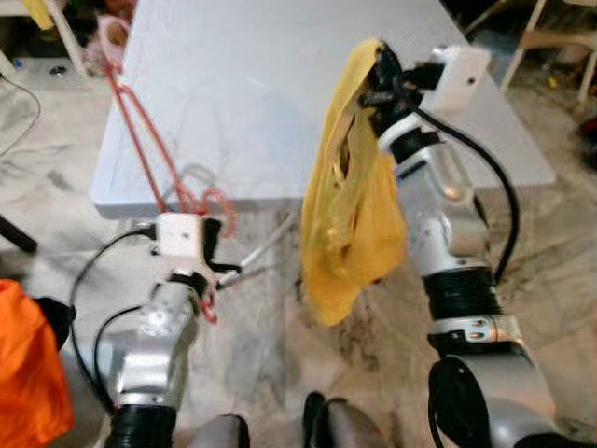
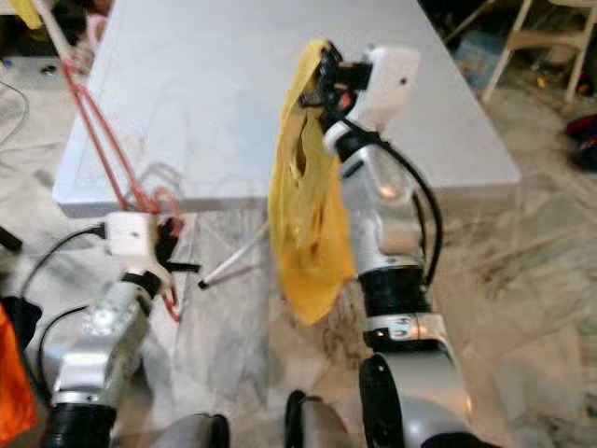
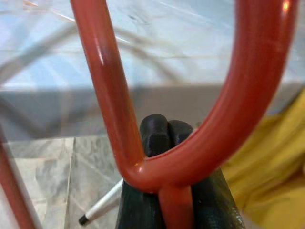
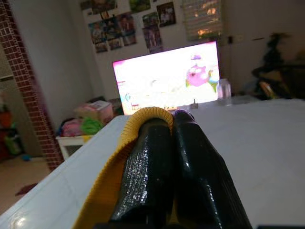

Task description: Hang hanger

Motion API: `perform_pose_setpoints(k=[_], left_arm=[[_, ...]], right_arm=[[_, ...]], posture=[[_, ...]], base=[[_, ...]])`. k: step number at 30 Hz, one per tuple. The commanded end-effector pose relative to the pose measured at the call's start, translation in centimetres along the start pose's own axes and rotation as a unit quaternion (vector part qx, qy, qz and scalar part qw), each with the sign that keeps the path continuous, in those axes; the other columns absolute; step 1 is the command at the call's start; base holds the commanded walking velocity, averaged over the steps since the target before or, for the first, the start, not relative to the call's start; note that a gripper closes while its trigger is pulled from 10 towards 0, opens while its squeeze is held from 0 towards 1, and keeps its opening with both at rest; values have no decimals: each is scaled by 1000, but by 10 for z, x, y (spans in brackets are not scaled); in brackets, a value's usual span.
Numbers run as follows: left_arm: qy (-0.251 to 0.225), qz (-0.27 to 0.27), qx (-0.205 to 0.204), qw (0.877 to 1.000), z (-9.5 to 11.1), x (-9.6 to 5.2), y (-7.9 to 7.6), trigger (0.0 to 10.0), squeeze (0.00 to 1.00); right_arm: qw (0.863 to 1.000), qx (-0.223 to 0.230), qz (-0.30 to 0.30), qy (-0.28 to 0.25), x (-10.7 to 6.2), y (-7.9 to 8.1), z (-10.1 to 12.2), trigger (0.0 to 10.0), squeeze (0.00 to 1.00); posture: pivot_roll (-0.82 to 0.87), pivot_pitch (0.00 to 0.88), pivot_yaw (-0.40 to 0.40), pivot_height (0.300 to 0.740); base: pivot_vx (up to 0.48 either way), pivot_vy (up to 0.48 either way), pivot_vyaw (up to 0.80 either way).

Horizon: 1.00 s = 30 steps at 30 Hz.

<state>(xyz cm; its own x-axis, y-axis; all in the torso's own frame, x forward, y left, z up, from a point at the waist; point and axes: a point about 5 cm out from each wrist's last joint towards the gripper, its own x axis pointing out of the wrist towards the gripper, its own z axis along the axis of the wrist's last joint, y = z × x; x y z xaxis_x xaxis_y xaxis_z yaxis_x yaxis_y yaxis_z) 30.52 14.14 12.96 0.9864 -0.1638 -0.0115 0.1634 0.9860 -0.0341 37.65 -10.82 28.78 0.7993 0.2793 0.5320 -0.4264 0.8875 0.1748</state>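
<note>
Standing nearest, low on the robot's left, the left gripper [image 1: 213, 266] is clenched on a red hanger [image 1: 140, 131]; the wrist view shows both fingertips [image 3: 159, 131] pinched against the hanger's stem just beneath the curved hook. From that grip the hanger's long axis runs up and away to the robot's left, its thin body lying over the near left corner of the white table [image 1: 280, 84], the far end reaching past the table's left edge. Higher and to the right, the right gripper [image 1: 378, 70] is closed tight on a yellow garment [image 1: 350, 215], which hangs limp below it in front of the table's near edge. Judged from this, the hanger is already in hand on the left arm, the garment just beside it to the right, the two apart. Beyond the table, a lit television [image 4: 167, 78] stands against the far wall.
</note>
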Motion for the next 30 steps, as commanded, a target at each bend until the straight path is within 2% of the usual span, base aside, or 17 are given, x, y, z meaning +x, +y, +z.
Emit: perform_pose_setpoints(k=[1, 6, 8, 10, 13, 18, 22, 30], left_arm=[[5, 11, 5, 1000, -2, -5, 8, 10000, 0], [4, 11, 5, 1000, -3, -5, 7, 10000, 0], [17, 13, 8, 1000, -7, -8, 7, 10000, 0], [22, 10, 8, 1000, -9, -10, 4, 10000, 0], [17, 3, 4, 1000, -8, -10, -3, 10000, 0], [6, -10, -7, 1000, -6, -17, -8, 10000, 0], [5, -7, -8, 1000, -6, -20, -6, 10000, 0], [-10, -16, -3, 1000, 4, -18, -6, 10000, 0]], right_arm=[[999, 1, 23, -27, 7, 11, 10, 10000, 0], [999, 1, 25, -29, 9, 12, 11, 10000, 0], [997, -2, 38, -66, 38, 22, 35, 10000, 0], [995, -2, 47, -87, 58, 30, 53, 10000, 0], [994, -4, 51, -96, 70, 35, 65, 10000, 0], [993, 6, 56, -107, 76, 38, 73, 10000, 0], [993, 8, 62, -101, 74, 39, 62, 10000, 0], [996, 7, 41, -82, 66, 26, 44, 10000, 0]], posture=[[160, 225, -90, 740], [160, 225, -90, 740], [177, 235, -89, 740], [183, 239, -94, 740], [193, 245, -103, 740], [208, 254, -116, 740], [212, 257, -117, 740], [199, 263, -102, 740]], base=[[0, 0, 0], [0, 0, 0], [0, 0, 0], [0, 0, 0], [0, 0, 0], [0, 0, 0], [0, 0, 0], [359, 0, 0]])
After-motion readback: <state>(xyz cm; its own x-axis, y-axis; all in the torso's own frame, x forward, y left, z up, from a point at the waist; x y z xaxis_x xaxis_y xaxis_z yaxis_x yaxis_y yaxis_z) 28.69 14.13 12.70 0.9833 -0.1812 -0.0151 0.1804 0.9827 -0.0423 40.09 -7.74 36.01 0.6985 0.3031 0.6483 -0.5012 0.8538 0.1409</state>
